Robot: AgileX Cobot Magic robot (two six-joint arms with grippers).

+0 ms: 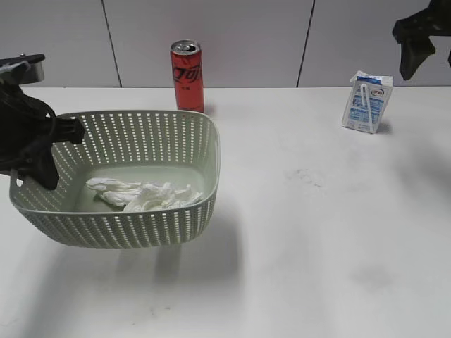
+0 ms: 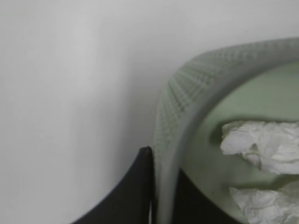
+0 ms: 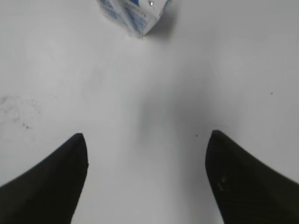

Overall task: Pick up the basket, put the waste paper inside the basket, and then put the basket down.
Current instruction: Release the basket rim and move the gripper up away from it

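Can (image 1: 187,75) behind basket (image 1: 141,211), carton (image 1: 367,101) far right

The black left gripper (image 1: 44,156) is reaching in from the left edge of the exterior view, its jaws closing on the left rim of the pale sage-green slotted plastic basket (image 1: 141,134) and holding it tilted, with the whole basket raised off the white worktop (image 1: 317,232). In the left wrist view, one dark finger is pressing the outside of the rim and the other the inside. The black right gripper (image 1: 417,44) is hanging high at the upper right corner, well above the worktop, its jaws spread wide apart and holding nothing, as the right wrist view shows.
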